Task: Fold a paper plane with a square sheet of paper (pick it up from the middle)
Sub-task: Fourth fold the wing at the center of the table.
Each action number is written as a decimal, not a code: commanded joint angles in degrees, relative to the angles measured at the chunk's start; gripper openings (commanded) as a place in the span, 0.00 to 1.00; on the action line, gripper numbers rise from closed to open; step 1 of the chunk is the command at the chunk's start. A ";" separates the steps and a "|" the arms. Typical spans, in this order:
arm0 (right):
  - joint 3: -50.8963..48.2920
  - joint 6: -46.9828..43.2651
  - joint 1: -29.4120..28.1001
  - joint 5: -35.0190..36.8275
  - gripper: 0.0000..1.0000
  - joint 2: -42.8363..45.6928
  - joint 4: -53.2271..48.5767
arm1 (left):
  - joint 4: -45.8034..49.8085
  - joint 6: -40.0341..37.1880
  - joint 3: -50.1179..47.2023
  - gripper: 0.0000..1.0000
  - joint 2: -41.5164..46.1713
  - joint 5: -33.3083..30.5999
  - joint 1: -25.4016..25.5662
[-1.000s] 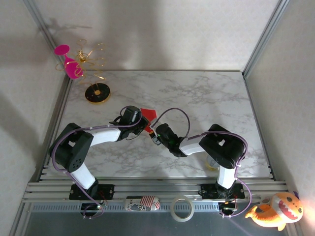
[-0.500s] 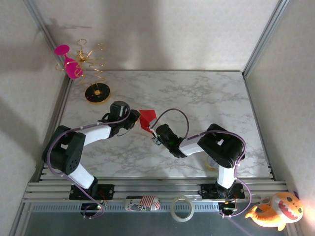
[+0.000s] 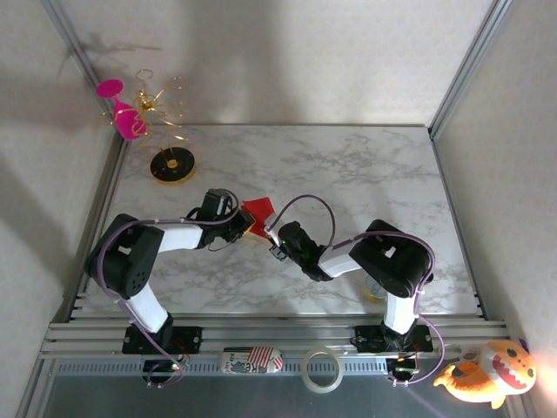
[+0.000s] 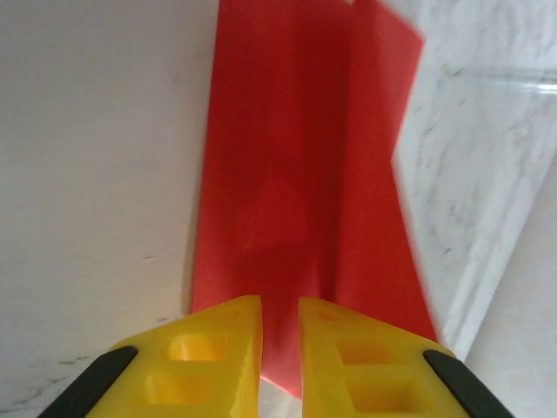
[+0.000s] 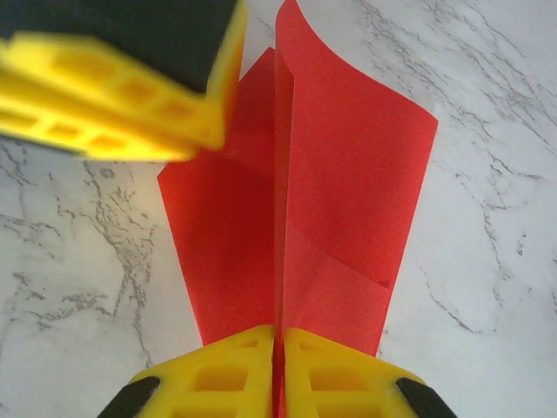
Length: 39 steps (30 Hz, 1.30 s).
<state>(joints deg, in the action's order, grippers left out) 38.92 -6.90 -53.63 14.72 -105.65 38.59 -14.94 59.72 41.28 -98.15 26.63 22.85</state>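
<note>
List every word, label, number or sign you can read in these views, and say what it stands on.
No text can be read in any view.
The bright red folded paper sheet is plain, with no print or marks.
The red-and-white patterned oblong object on the front rail carries markings, but they are too small to read.

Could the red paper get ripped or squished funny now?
Maybe. The right fingers pinch the red paper along its middle crease, and the left fingers sit at another edge, so pulling apart could tear it. Its flaps stand up loose and curved, so a nudge might crease them crooked.
</note>
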 commanded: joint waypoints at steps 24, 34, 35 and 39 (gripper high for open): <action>1.78 -0.84 1.45 0.38 0.24 -1.08 -1.92 | 3.69 -3.19 2.76 0.20 -5.30 -1.52 1.76; 1.25 0.38 1.55 -3.36 0.13 -1.07 -2.03 | 4.01 -3.02 2.70 0.20 -4.54 -1.87 1.76; 1.16 0.63 1.52 -3.83 0.12 -1.06 -1.95 | 4.13 -3.03 2.67 0.20 -4.34 -2.02 1.76; 1.10 1.82 1.73 -5.89 0.11 -1.39 -2.20 | 4.56 -3.03 2.76 0.20 -3.58 -2.02 1.76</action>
<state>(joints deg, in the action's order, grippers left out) 39.55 -6.39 -52.36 11.18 -105.91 36.60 -14.28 57.60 43.64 -101.73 27.20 23.99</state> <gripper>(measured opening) 0.112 0.199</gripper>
